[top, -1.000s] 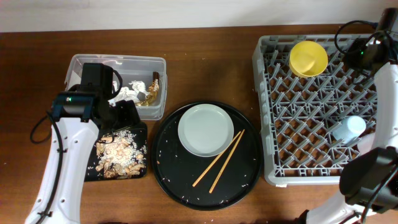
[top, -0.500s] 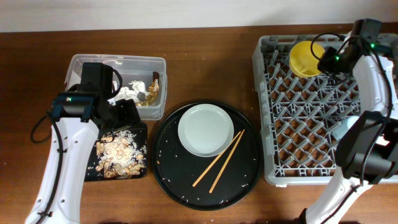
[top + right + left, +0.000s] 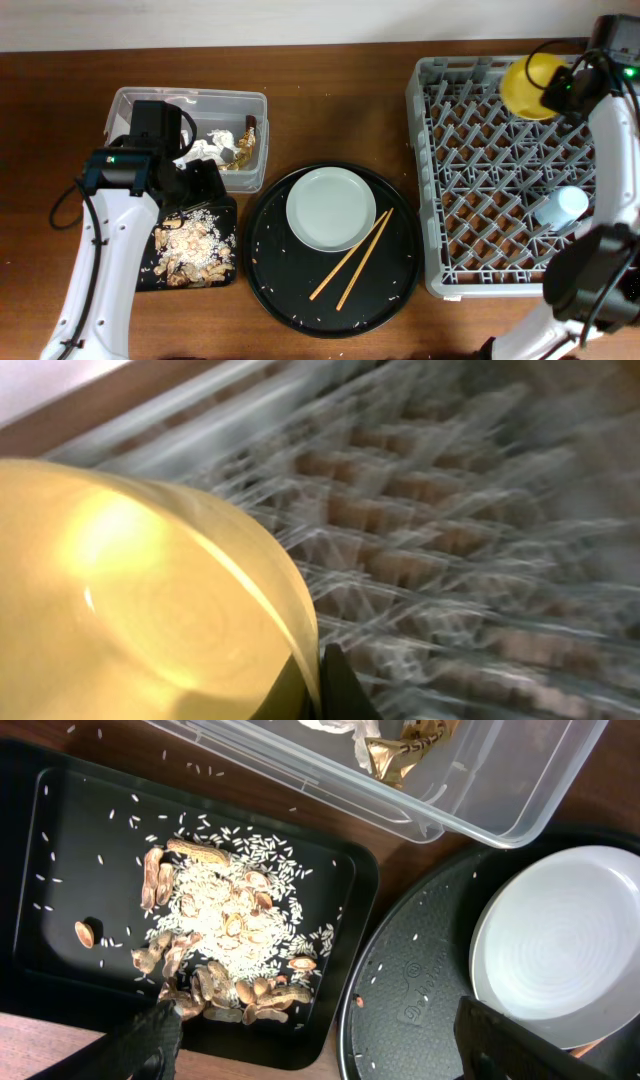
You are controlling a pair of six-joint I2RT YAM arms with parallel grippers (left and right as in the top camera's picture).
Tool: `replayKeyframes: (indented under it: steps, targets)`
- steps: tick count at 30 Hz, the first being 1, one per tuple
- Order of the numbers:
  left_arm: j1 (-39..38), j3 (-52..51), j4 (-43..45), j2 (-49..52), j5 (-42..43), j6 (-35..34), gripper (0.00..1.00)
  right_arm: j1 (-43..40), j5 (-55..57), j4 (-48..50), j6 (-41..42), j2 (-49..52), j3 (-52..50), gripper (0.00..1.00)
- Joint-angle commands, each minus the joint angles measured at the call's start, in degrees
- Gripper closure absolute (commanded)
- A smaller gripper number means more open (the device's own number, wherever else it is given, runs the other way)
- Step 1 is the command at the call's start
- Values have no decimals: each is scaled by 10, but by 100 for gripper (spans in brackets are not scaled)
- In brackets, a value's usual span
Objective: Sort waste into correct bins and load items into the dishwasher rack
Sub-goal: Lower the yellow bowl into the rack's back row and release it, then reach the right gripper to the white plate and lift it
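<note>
At the back middle of the rack (image 3: 500,170): right gripper (image 3: 562,88) is clamped on the rim of the yellow bowl (image 3: 528,84), thin edge pinch only. Risk: bowl pivots or slips out of the jaws, lands face up or bounces off the lattice, maybe over the rack wall since it hangs close to the edge. Bowl looks glossy, smooth plastic, tilted on its side, empty. Left gripper (image 3: 320,1045) idle, jaws spread wide over the black tray (image 3: 70,840) of scraps (image 3: 230,960)
</note>
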Motion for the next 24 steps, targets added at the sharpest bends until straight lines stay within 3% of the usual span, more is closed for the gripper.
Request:
replayKeyframes:
  steps: [1,5,13,20,24]
  targets:
    - [2,3,2,-5,5,-5,14,56,342,-21,2,-10,-4,96]
    - [2,3,2,-5,5,-5,14,128,431,-9,13,2,-63,96]
    - [2,3,2,-5,11,-5,13,203,439,42,16,23,-193,96]
    - [2,3,3,-5,15,-5,13,261,406,-3,72,23,-211,96]
    - [3,3,3,-5,15,-5,13,266,373,-75,146,22,-211,96]
